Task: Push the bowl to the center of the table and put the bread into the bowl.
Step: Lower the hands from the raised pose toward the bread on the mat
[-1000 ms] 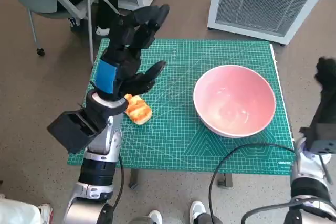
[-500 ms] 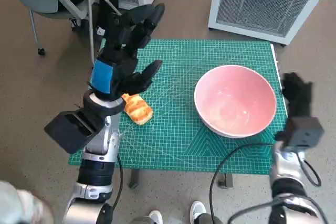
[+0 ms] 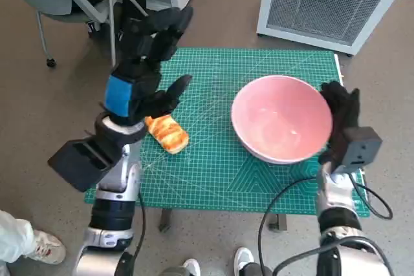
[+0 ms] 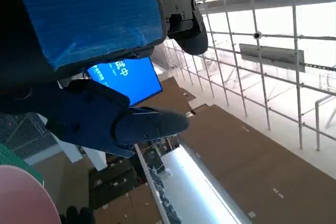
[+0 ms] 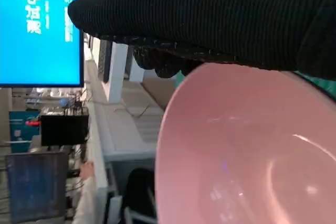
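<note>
Green and covered in thin lines, the cutting mat (image 3: 213,166) lies over the small table. It looks smooth, so things should slide on it without much rubbing.

On the mat sits the pink bowl (image 3: 279,121), at about 3 o'clock from the middle. It is round, wide and open at the top, so it points straight up and has no long side. It looks hard and shiny, maybe plastic or china, and I think it is light enough to push. A flat push low on its outside wall should work best, because a push high on the rim could tip it. The right hand (image 3: 341,113), in its black glove, is against the bowl's wall at the 3 o'clock side. It looks flat and holds nothing.

The left hand (image 3: 143,63) is up in the air above the bread, with its fingers apart and nothing in it.

The bread (image 3: 167,133) lies at about 9 o'clock. It is a small golden roll, likely soft and squashy, so a gentle hold around its middle is best. Its long side runs from 10 o'clock to 4 o'clock.
</note>
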